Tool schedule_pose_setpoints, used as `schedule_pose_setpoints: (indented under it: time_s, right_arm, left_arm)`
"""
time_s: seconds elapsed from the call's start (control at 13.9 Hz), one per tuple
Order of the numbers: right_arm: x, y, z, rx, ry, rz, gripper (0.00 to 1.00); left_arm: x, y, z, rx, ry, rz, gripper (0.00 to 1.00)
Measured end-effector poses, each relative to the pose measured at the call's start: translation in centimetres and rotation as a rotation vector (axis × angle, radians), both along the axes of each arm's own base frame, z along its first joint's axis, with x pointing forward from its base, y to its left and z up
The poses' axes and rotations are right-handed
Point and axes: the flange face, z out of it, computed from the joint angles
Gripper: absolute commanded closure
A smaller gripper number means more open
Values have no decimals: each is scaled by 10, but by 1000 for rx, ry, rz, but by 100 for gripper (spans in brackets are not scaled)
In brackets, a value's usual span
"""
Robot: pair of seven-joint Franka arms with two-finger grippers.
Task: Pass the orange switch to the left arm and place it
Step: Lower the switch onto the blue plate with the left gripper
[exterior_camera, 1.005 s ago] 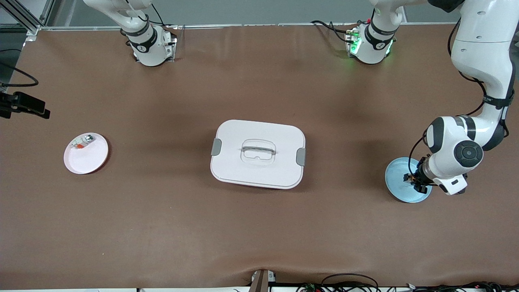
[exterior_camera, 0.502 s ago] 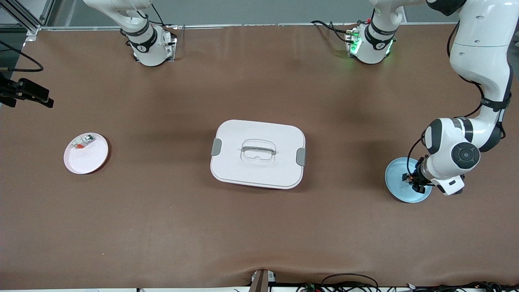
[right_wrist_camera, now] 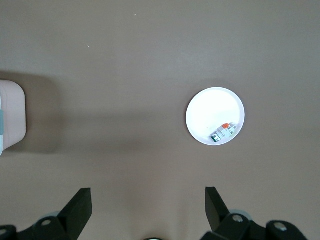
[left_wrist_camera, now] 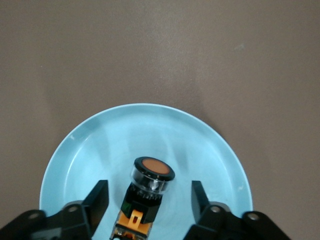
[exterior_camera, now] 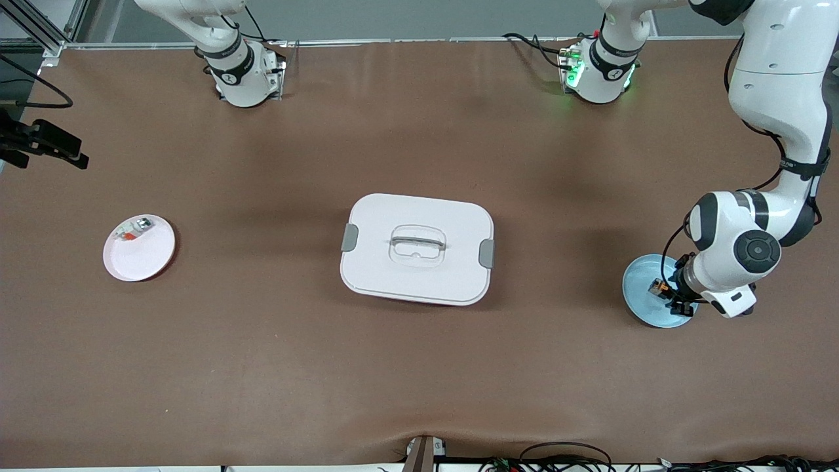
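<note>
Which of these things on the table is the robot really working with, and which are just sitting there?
In use:
- orange switch, lying on the light-blue plate
- left gripper, open, fingers either side of the switch
- right gripper, open, waiting high over the table
- box, the thing to steer clear of

Just lying about:
- pink plate
- whitish part on it

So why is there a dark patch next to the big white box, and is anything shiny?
Front view: the box casts a soft shadow on the brown table, and green lights glow at the left arm's base. Left wrist view: the light-blue plate shows faint sheen; the orange switch looks sharp.
</note>
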Motion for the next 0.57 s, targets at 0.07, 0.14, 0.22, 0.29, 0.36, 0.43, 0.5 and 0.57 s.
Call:
schedule_pose_setpoints:
  time_s: [0.07,0.14,0.22,0.29,0.36,0.43,0.5,0.57]
  right_arm:
    - [-2,0,3,0,-6,0,0]
    - [-4,-1,6,0,-10,-1,0]
    - [-6,-2,8,0,-13,-2,0]
    - [-7,-2,9,0,-14,-1,0]
    - [-7,-1,9,1,-14,1,0]
    - [-7,-1,8,1,-12,4,0]
    - [-8,0,7,1,-10,6,0]
    - [-8,0,7,2,-8,7,0]
  left_arm:
    - [2,0,2,0,-7,9,0]
    - [3,0,4,1,-12,15,0]
    - [5,1,7,1,-18,18,0]
    - [7,1,10,2,-24,18,0]
    - [9,2,14,2,-33,19,0]
    - [11,2,19,3,-43,19,0]
    - [14,2,26,4,-54,19,0]
    - [16,3,32,5,-64,17,0]
